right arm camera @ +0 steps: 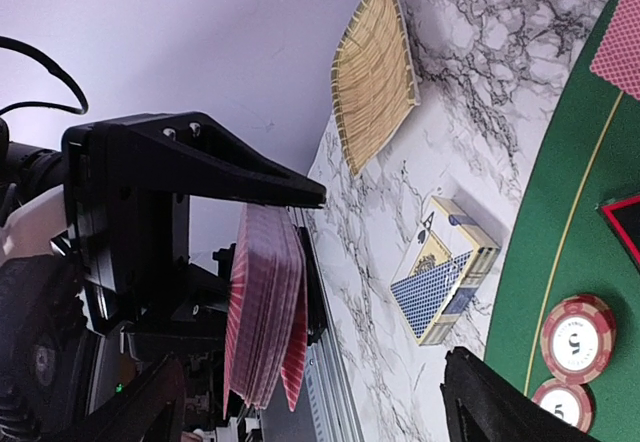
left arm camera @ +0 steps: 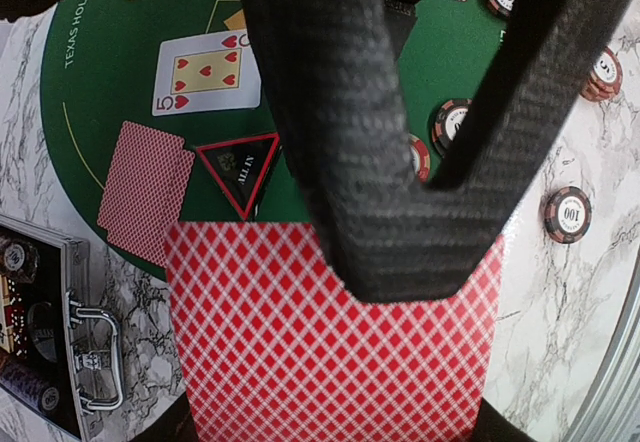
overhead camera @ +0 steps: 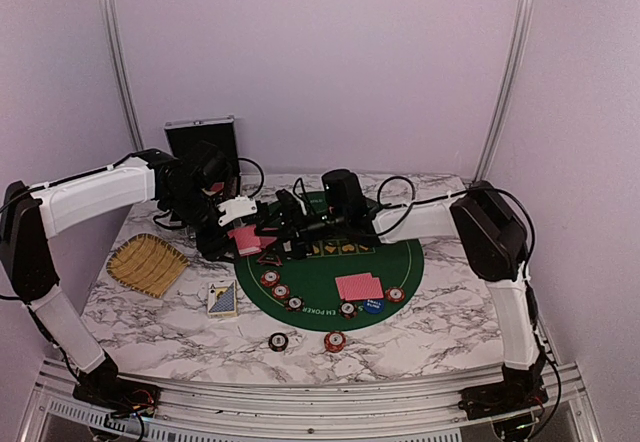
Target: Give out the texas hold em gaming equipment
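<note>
Marbled surface (overhead camera: 180, 334) and green mat (overhead camera: 318, 284) lie beneath the deck of red-backed cards (left arm camera: 330, 362), clenched in the left tool (left arm camera: 405, 252); the right tool (right arm camera: 310, 412) stands released just beside it. Face-down cards (overhead camera: 358, 287), chips (overhead camera: 335, 341) and triangular marker (left arm camera: 240, 167) are placed; more dealing probably remains.

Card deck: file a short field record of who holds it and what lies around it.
holder: left gripper, shut on the deck of red-backed cards
right gripper: open, deck ahead, no contact
five of hearts: face up on the green mat
triangular marker: flat on mat, near the five
card box: on the marble table, off the mat
</note>
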